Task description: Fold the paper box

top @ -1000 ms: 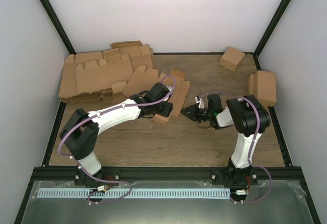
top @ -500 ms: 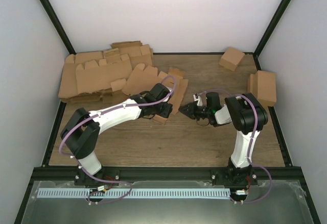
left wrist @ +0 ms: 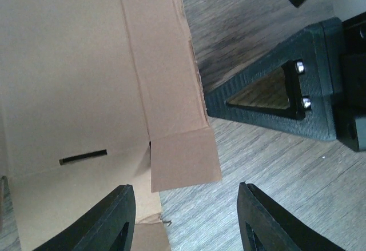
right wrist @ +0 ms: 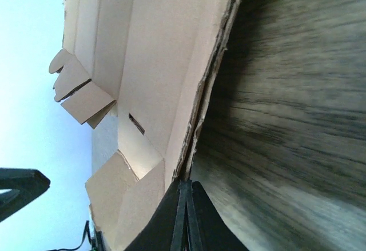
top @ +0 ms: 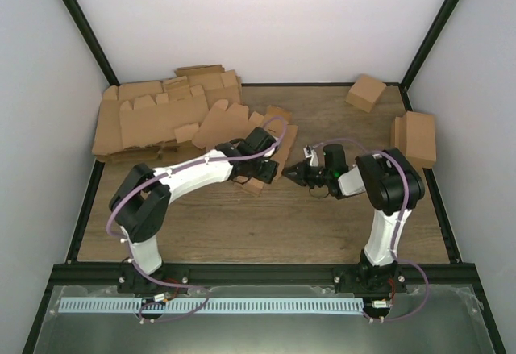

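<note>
Top view: over the last second the right tool [top: 291,173] slides left until its tip is at the right edge of the paper box [top: 287,140]. The box lies flat mid-tabletop [top: 242,225], just right of the pile of blanks [top: 153,116]. The left arm stretches further over the sheet, with the left tool [top: 268,168] above the sheet's near-right corner.

Left wrist: left tool [left wrist: 186,219] is about half open with nothing clamped. The paper box [left wrist: 86,62] is unfolded, and its corner flap lies flat just ahead of the jaws. The right tool [left wrist: 269,91] is just beside the flap edge.

Right wrist: right tool [right wrist: 185,185] has just snapped fully together. The paper box [right wrist: 148,62] edge runs right into its tip and looks pinched.

Judgement: the grip on the side flap is probably made, and folding it up comes next.
</note>
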Controlling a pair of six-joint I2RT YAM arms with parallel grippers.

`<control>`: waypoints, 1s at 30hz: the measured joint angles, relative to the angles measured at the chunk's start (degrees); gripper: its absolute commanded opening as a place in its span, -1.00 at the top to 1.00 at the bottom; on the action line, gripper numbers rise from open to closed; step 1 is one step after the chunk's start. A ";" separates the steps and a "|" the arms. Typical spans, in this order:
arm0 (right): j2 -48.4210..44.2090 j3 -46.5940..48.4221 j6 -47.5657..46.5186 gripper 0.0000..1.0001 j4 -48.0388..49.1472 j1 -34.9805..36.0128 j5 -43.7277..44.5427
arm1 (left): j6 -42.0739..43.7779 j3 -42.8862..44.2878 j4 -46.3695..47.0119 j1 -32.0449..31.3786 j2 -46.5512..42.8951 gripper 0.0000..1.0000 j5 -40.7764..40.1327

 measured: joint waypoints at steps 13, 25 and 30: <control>-15.04 -1.97 -7.48 0.99 -9.64 3.50 5.88 | 0.00 4.37 -2.49 0.00 1.57 -0.06 0.46; -22.84 -7.85 -10.23 0.99 -18.18 4.04 8.55 | 2.47 1.86 -2.89 -1.05 -2.12 -0.10 4.37; -23.19 -7.85 -10.10 0.95 -20.26 4.04 10.08 | 5.46 2.25 -4.31 -1.64 -0.74 -0.03 3.78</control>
